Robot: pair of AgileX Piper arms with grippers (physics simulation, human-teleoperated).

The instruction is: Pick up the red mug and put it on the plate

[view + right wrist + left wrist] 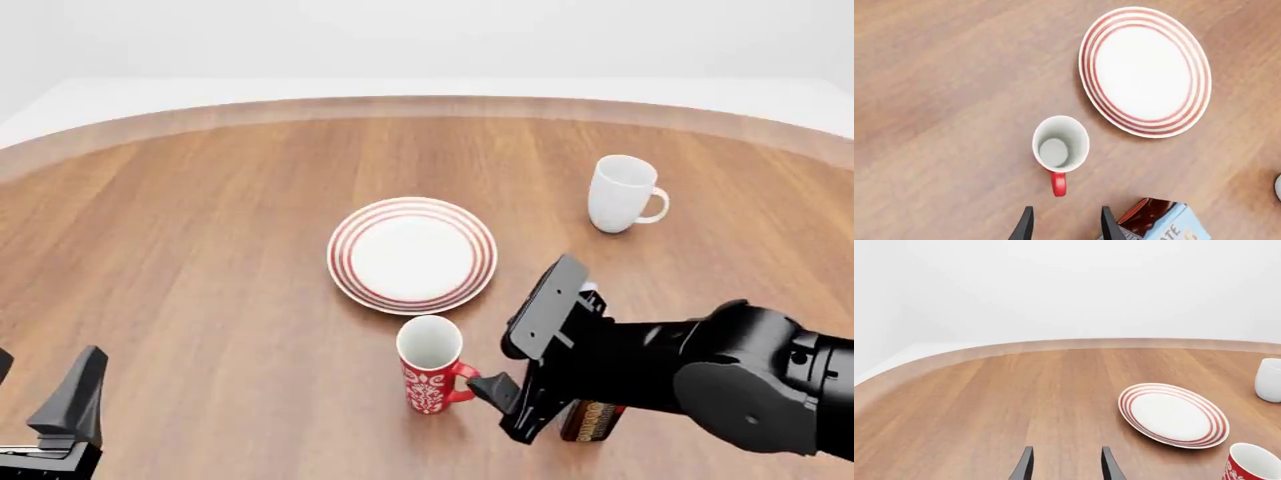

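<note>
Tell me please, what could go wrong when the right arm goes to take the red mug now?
1. A carton stands right beside the right gripper, partly under the arm in the front view; a sideways correction may knock it over.
2. The red mug is tall and upright, its handle facing the open fingers; a push on the handle could tip or turn it.
3. The plate lies just beyond the mug; a shove may slide the mug against its rim.

- Setting: rendered simulation scene, not a furnished room; blank white surround, no walls or fittings visible.
- Single wooden table (200, 230) with a curved far edge and plank grain.
- Tableware suggests a dining setup: ringed plate (412, 254), red mug (430, 365), white mug (622, 193).
- Carton (1162, 222) on the table.
</note>
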